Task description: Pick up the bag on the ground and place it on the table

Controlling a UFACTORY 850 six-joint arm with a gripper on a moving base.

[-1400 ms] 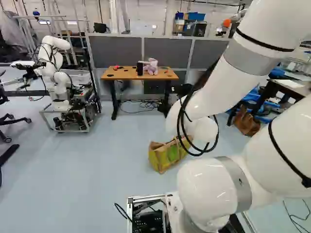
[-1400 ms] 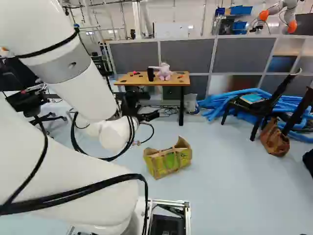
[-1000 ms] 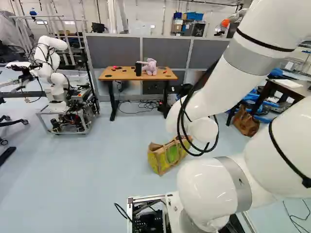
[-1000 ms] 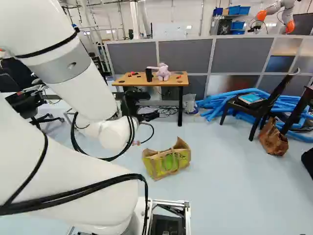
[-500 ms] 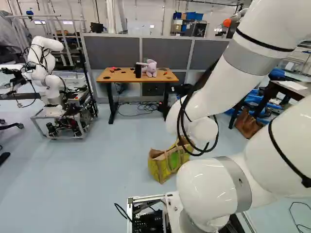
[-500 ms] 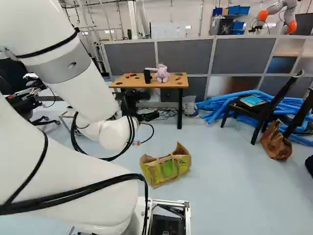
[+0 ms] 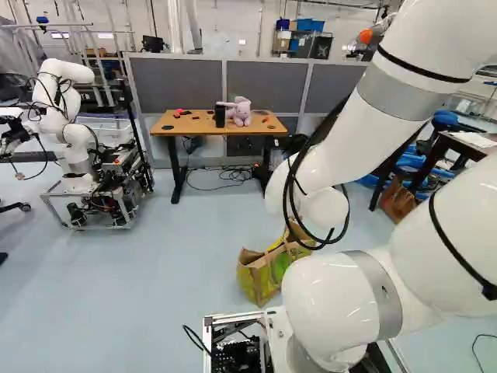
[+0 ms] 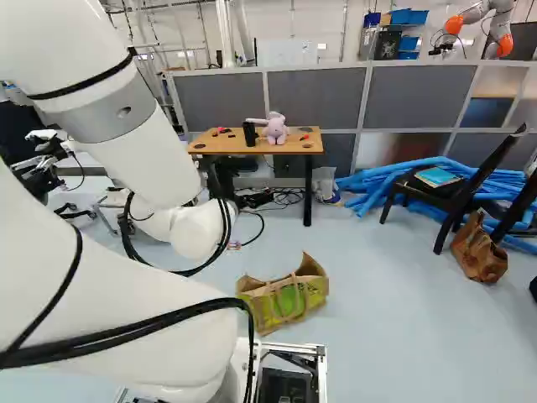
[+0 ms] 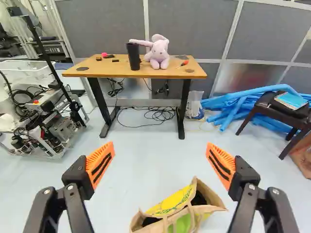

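The black gripper (image 8: 254, 200) shows in part beyond the white arm in the right base view, its fingertips hidden there. In the wrist view the gripper (image 9: 160, 149) is wide open, nothing between its orange pads. A yellow-green and tan paper bag (image 8: 285, 300) stands on the floor, its mouth open and one side flap raised. The arm partly covers the bag (image 7: 260, 276) in the left base view. In the wrist view the bag (image 9: 181, 209) lies low, beyond the fingers and apart from them. Farther off stands the wooden table (image 9: 107, 71).
On the table are a plush rabbit (image 9: 159, 52), a black cylinder (image 9: 133, 56) and small items. Cables lie beneath it. Another robot (image 7: 78, 140) stands left. Blue tubes (image 8: 394, 180), a dark chair (image 8: 445, 189) and a brown bag (image 8: 480, 252) are at the right. Grey partitions rise behind.
The base has moved: the bag looks nearer and the other robot has shifted left in the left base view. The arm holds its pose against its lowest joint. The bag stays on the floor.
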